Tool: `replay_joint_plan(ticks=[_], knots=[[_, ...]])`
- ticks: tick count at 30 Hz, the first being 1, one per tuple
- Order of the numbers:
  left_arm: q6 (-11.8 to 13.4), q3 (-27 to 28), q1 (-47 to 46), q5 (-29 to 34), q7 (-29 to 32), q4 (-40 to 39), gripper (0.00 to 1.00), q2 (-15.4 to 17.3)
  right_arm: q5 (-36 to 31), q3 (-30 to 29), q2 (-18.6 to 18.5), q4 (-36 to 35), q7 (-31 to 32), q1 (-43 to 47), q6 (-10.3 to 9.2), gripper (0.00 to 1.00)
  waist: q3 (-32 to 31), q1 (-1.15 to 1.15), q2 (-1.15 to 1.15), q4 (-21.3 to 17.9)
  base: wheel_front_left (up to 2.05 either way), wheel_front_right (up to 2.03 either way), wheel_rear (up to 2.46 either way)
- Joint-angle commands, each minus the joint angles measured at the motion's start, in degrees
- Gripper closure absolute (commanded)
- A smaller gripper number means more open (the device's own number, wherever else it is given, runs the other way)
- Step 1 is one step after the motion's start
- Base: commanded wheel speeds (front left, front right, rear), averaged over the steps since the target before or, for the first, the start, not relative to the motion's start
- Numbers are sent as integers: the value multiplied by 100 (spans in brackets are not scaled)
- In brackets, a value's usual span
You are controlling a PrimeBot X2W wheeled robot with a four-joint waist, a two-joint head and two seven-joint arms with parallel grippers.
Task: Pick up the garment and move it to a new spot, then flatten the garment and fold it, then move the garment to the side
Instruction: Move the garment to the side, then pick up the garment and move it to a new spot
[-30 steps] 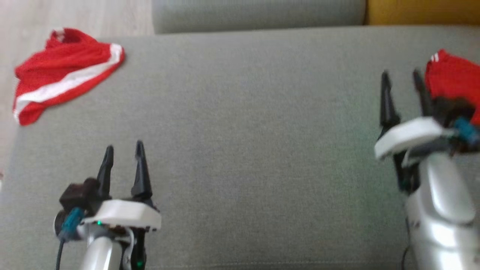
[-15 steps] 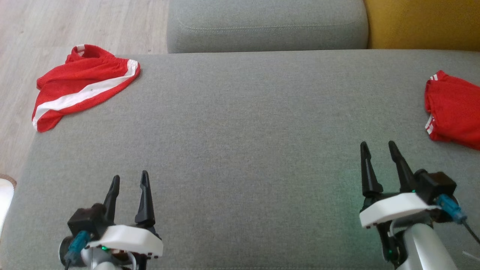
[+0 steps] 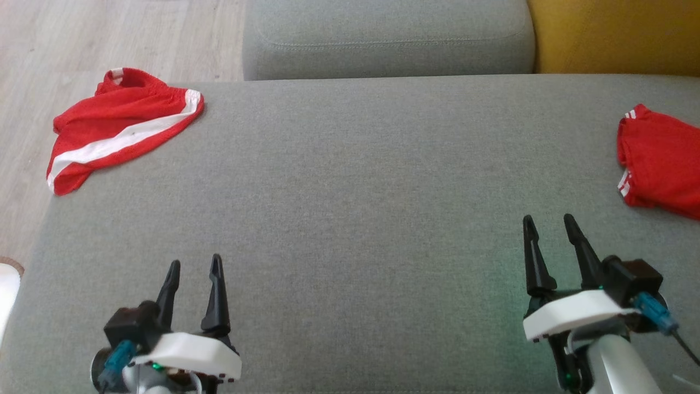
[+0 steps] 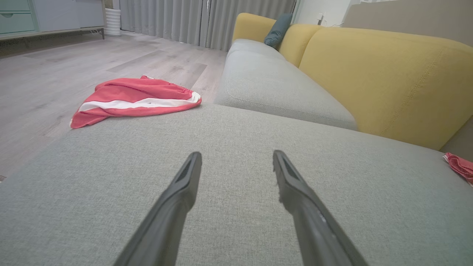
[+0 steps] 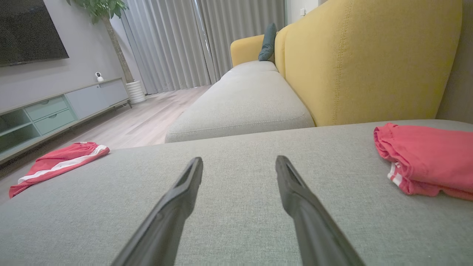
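Observation:
The garment (image 3: 661,164) is a red mesh piece with white double-stripe trim, lying folded at the right end of the grey sofa seat (image 3: 350,219); it also appears in the right wrist view (image 5: 425,159), and its edge in the left wrist view (image 4: 460,166). My right gripper (image 3: 548,217) hovers open and empty over the seat, below and left of the garment and apart from it; its own view shows spread fingers (image 5: 239,159). My left gripper (image 3: 195,259) is open and empty at the lower left, fingers apart over bare fabric (image 4: 237,154).
A second red garment with a white band (image 3: 120,126) lies crumpled on the seat's far left corner, partly over the edge above the wood floor (image 3: 109,33). A grey cushion (image 3: 388,38) and a yellow backrest (image 3: 618,33) bound the far side.
The right gripper has drawn back from beside the folded garment to the near right, still open. The head camera has shifted too. The left gripper has barely moved.

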Motion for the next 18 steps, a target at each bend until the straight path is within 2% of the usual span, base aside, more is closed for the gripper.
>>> replay_joint_plan(ticks=[1, 10, 13, 18], knots=[[-29, 129, -182, 68, -70, -161, 0, -15, 1, 132, -10, -195, -51, -77, 37, 0, -3, 0, 0, 3, 0, 0, 0], [-30, 97, -187, 51, -70, -157, 0, -15, -17, 171, -10, -224, -45, -16, 37, 0, -71, 0, 0, 180, 0, 0, 0], [-30, 94, -188, 60, -70, -162, 0, -15, -13, 197, -10, -283, -46, 27, 37, 0, -118, 0, 0, 424, 0, 0, 0], [-41, 115, -176, 106, -70, -200, 0, -16, 44, 234, -10, -389, -51, 118, 37, 0, -199, 0, 0, 1092, 0, 0, 0]])
